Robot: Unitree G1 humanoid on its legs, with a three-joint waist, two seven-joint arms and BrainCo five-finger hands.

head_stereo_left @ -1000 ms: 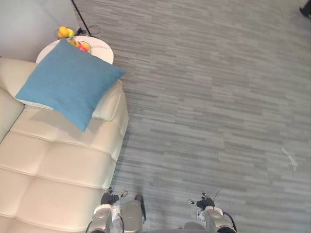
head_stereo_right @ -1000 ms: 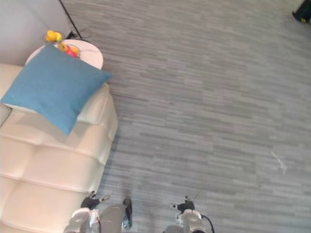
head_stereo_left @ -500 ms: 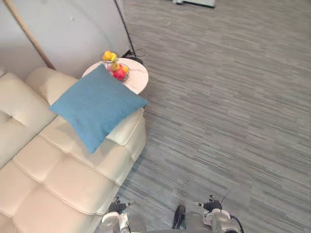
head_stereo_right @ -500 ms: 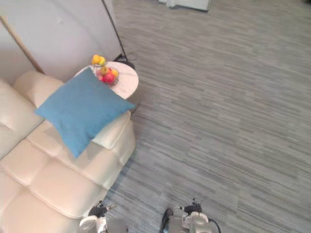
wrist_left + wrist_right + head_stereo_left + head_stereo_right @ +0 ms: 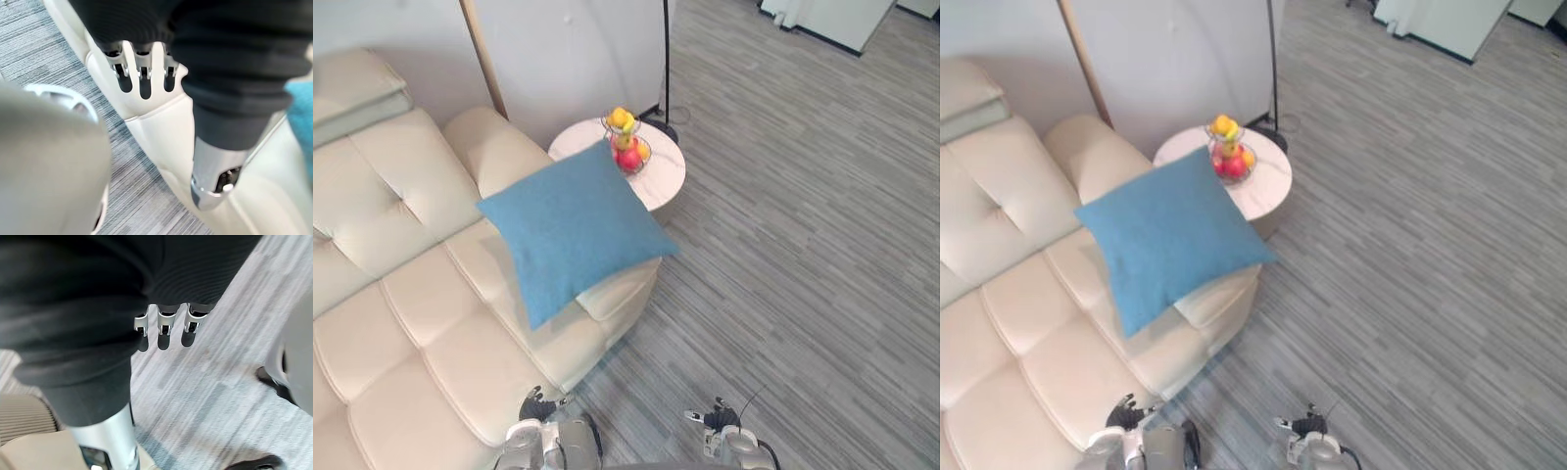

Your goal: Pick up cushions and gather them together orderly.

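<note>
A blue square cushion (image 5: 573,225) leans tilted on the cream sofa's armrest (image 5: 622,289), one corner hanging over the seat; a sliver of it, the blue cushion (image 5: 301,110), also shows in the left wrist view. My left hand (image 5: 536,403) hangs low beside the sofa's front corner, fingers relaxed and holding nothing. My right hand (image 5: 715,419) hangs low over the grey floor, likewise open and empty. Both hands are well below and short of the cushion.
The cream tufted sofa (image 5: 401,323) fills the left side. A round white side table (image 5: 661,176) with a fruit bowl (image 5: 626,147) stands just behind the armrest. A black lamp pole (image 5: 666,59) and a wooden pole (image 5: 481,54) rise by the wall. Grey striped floor (image 5: 803,255) lies to the right.
The whole picture has swung round, so the camera moved: the sofa back and wall now show. The cushion stays on the armrest. Both hands remain low.
</note>
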